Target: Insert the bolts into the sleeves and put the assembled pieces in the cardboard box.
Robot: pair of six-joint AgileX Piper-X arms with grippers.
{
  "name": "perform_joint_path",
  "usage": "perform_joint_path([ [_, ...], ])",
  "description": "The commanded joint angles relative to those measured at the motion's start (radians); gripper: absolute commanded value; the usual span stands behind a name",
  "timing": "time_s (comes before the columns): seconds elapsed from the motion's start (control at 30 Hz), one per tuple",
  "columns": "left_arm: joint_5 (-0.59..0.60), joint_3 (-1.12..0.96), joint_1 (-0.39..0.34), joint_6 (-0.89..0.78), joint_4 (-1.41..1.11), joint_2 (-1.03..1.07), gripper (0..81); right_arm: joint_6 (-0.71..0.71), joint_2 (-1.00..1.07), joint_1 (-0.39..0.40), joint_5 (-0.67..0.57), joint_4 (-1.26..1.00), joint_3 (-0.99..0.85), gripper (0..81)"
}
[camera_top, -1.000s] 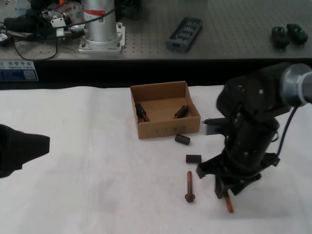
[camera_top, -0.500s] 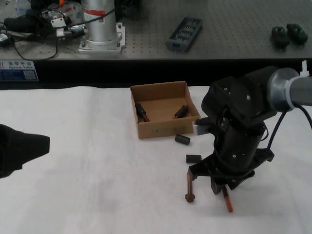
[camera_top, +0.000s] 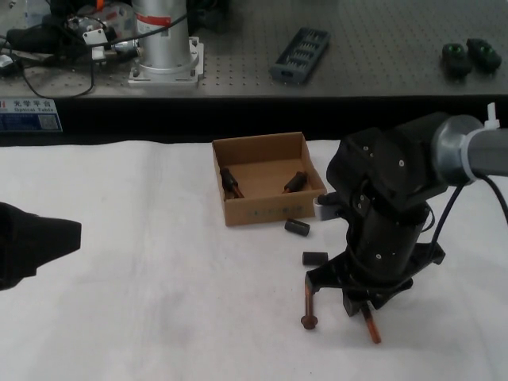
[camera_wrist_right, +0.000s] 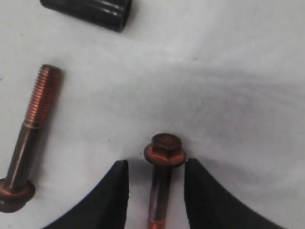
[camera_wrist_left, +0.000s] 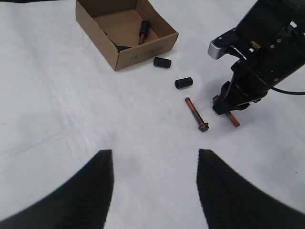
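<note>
Two copper bolts lie on the white cloth. My right gripper (camera_wrist_right: 156,168) points straight down with its fingers open on either side of one bolt (camera_wrist_right: 163,151), small gaps showing on both sides. The same bolt (camera_top: 371,326) pokes out beneath the right arm (camera_top: 381,230). The other bolt (camera_top: 308,302) lies free just to the left. Two black sleeves (camera_top: 298,227) (camera_top: 315,258) rest between the bolts and the cardboard box (camera_top: 274,210). Inside the box are two assembled pieces (camera_top: 230,182) (camera_top: 295,182). My left gripper (camera_wrist_left: 153,164) hangs open above the cloth at the bench's left side.
Behind the cloth is a perforated metal bench with a silver column base (camera_top: 163,48), a blue-grey holder (camera_top: 300,51) and two dark green parts (camera_top: 470,55). White cloth (camera_top: 159,278) lies bare between the two arms.
The right arm has shifted left, toward the loose bolt and sleeve, and now stands over its bolt. The left arm, box, sleeves and other bolt have not moved.
</note>
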Motion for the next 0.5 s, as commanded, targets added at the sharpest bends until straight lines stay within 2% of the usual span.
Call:
perform_joint_path([
  [0.0,0.001,-0.007,-0.001,0.0,-0.014,0.0,38.9,0.009,0.008,0.001,-0.001,0.014,0.001,27.0],
  [0.27,0.001,-0.007,-0.001,0.0,-0.014,0.0,38.9,0.011,0.011,0.001,-0.005,0.016,0.001,0.6],
  [0.3,0.001,-0.007,-0.001,0.0,-0.014,0.0,38.9,0.011,0.008,0.001,-0.005,0.019,0.001,2.6],
  [0.47,0.001,-0.007,-0.001,0.018,-0.014,0.0,38.9,-0.029,-0.033,0.001,-0.008,0.054,-0.002,2.7],
])
